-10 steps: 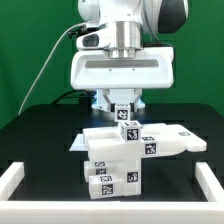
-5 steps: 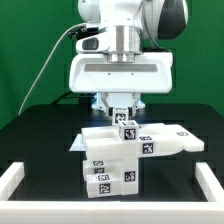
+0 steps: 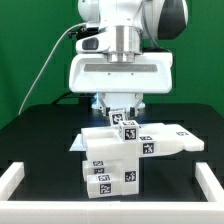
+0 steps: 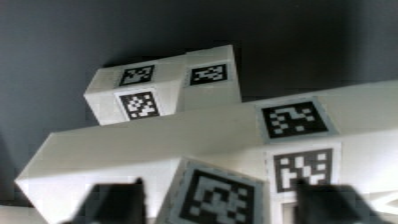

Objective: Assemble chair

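The chair [image 3: 112,158] stands as a stack of white blocky pieces with square tags in the middle of the black table. A small tagged piece [image 3: 127,129] sticks up from its top. My gripper [image 3: 121,110] hangs straight above that piece. In the wrist view the gripper [image 4: 217,205] is open, and the tagged piece [image 4: 222,192] stands between the dark fingers [image 4: 111,203] with a narrow gap on each side. Beyond it lie the chair's wider white blocks [image 4: 169,135] with several tags.
A low white border rail [image 3: 14,178] runs along the table's front corner on the exterior view's left, and another stretch [image 3: 210,182] on its right. A flat white slab of the chair [image 3: 180,140] juts toward the exterior view's right. A green backdrop stands behind the arm.
The fingers have spread apart and let go of the small tagged piece on top of the chair. The arm and the stacked pieces have shifted slightly.
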Tool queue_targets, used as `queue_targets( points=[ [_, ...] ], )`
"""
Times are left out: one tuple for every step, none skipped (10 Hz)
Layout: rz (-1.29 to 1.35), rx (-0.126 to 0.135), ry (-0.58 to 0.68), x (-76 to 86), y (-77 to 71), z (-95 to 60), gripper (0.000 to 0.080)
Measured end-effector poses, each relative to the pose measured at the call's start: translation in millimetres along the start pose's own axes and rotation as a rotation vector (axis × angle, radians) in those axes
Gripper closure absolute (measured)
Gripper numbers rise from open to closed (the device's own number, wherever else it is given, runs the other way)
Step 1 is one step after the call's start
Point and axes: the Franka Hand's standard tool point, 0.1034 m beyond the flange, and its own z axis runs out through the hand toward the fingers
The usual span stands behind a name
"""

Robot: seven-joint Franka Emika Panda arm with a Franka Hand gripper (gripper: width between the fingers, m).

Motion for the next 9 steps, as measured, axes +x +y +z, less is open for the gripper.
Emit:
queue_targets(
  points=[
    [0.000,0.000,0.000,0.0,0.0,0.0,0.0188],
    [0.000,0.000,0.000,0.0,0.0,0.0,0.0188],
    [0.000,0.000,0.000,0.0,0.0,0.0,0.0161],
    [0.000,0.000,0.000,0.0,0.0,0.0,0.0152],
    [0.000,0.000,0.000,-0.1,0.0,0.0,0.0152],
    [0.009,0.011,-0.026,-2.3,-1.4,-0.3,0.0152],
    [0.032,0.059,-0.106,0.8,-5.3,-9.6,0.0151],
    [0.050,0.082,-0.138,9.9,-4.1,-17.2,0.0151],
    [0.067,0.101,-0.193,11.2,-4.7,-17.8,0.0151]
  ],
)
